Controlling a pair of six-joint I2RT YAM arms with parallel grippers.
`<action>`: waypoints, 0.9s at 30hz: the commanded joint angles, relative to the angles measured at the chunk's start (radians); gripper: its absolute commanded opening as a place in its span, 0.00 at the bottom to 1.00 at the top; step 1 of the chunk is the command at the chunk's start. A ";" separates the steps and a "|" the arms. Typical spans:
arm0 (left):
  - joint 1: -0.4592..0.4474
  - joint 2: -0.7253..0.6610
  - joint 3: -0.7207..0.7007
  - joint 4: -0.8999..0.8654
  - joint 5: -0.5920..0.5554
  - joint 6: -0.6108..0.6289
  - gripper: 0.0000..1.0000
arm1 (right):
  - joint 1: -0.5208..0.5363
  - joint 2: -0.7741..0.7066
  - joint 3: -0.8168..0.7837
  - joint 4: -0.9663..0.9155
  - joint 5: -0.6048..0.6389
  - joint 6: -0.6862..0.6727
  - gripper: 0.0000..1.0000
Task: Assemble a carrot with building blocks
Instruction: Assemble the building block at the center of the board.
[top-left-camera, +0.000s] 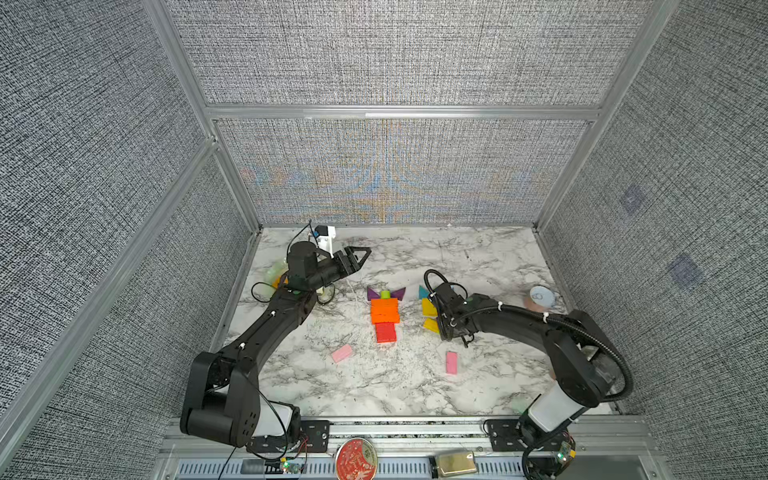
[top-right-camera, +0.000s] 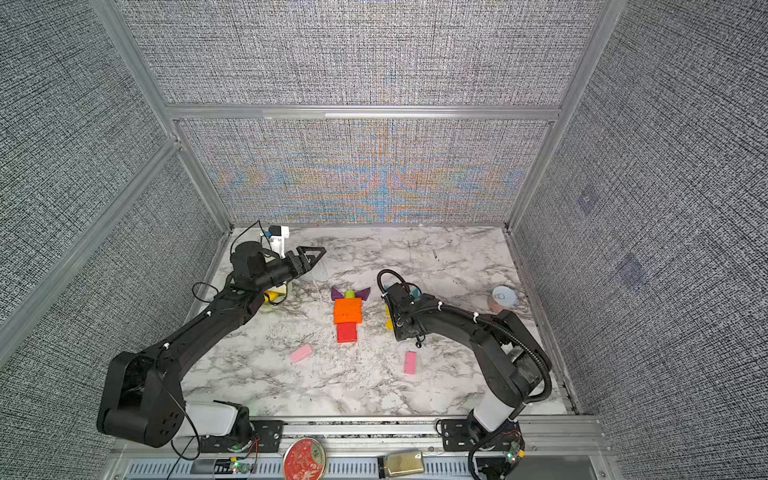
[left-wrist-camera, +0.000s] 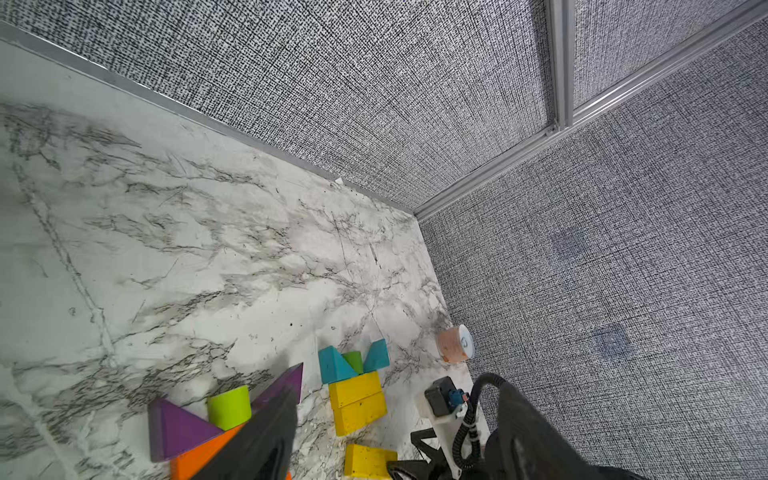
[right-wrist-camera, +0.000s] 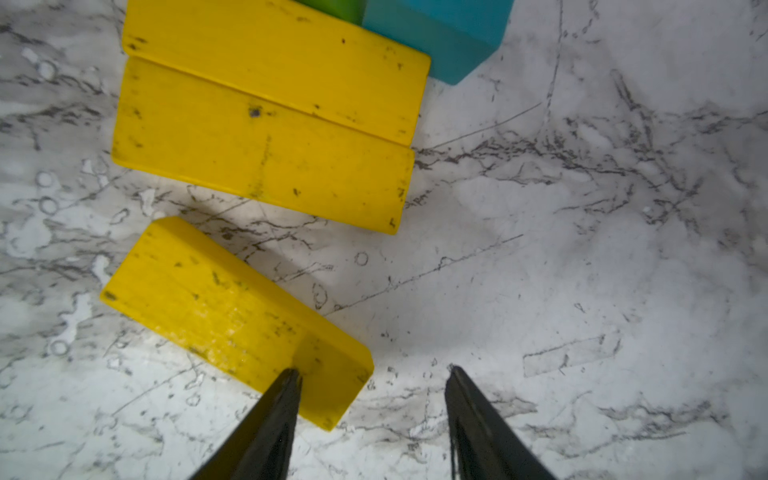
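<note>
The right gripper (right-wrist-camera: 372, 370) hangs low over the table (right-wrist-camera: 582, 249) with its jaws spread and nothing between them. One fingertip (right-wrist-camera: 291, 376) sits over the near end of the loose bar (right-wrist-camera: 232, 320); the other is over bare marble beside that end. The bar lies flat and skewed to the line of the jaws, running away from the hand at a slant.

It looks like painted wood, so probably stiff, light and somewhat slick on its smooth faces. It should take a firm pinch without harm. The best hold is likely across its narrow width, near the middle of its length. From here that calls for a shift along the bar and a turn of the wrist. Closing as the hand stands now would likely catch only a corner and spin the bar.

Just beyond the loose bar, further from the fingertips, the yellow pair (right-wrist-camera: 266, 116) lies side by side and touching. A teal triangle (right-wrist-camera: 449, 37) and a stub (right-wrist-camera: 332, 6) butt against its far edge. These are close enough that a sliding bar could nudge them.

Off to the hand's side, apart from it, are the orange bars (top-left-camera: 385, 311), a red bar (top-left-camera: 385, 332) and purple triangles (top-left-camera: 372, 294). A pink bar (top-left-camera: 451, 362) lies behind the wrist, and a tub (top-left-camera: 540, 298) is well clear.

The left gripper (top-left-camera: 365, 251) is open, empty, far across the table.
</note>
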 joint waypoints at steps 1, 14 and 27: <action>0.000 -0.008 0.007 0.013 0.000 0.022 0.77 | 0.003 -0.010 0.006 -0.013 0.007 0.009 0.60; -0.056 0.046 0.020 0.014 0.043 0.030 0.77 | 0.041 -0.084 -0.087 0.021 -0.121 0.054 0.65; -0.076 0.054 0.025 -0.005 0.026 0.045 0.77 | 0.002 0.042 -0.017 0.020 -0.029 0.071 0.61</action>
